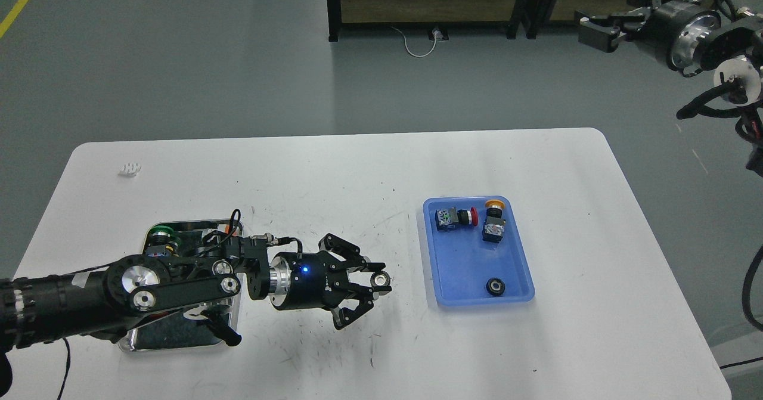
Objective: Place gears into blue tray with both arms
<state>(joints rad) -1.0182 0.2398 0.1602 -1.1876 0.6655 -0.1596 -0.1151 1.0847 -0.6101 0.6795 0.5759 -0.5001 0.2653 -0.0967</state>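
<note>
My left gripper [377, 281] hovers over the table between the steel tray and the blue tray [444, 269], shut on a small black gear [380, 279] held at its fingertips. A second gear [495, 287] lies flat inside the blue tray near its front edge. My right gripper [596, 27] is raised far off the table at the upper right, over the floor, its fingers spread and empty.
Two push-button switches lie at the back of the blue tray, one red-capped [456, 217], one yellow-capped [494, 221]. A steel tray [173, 334] at the left, partly covered by my left arm, holds a green-capped switch [161, 236]. A small white piece [129, 169] lies far left.
</note>
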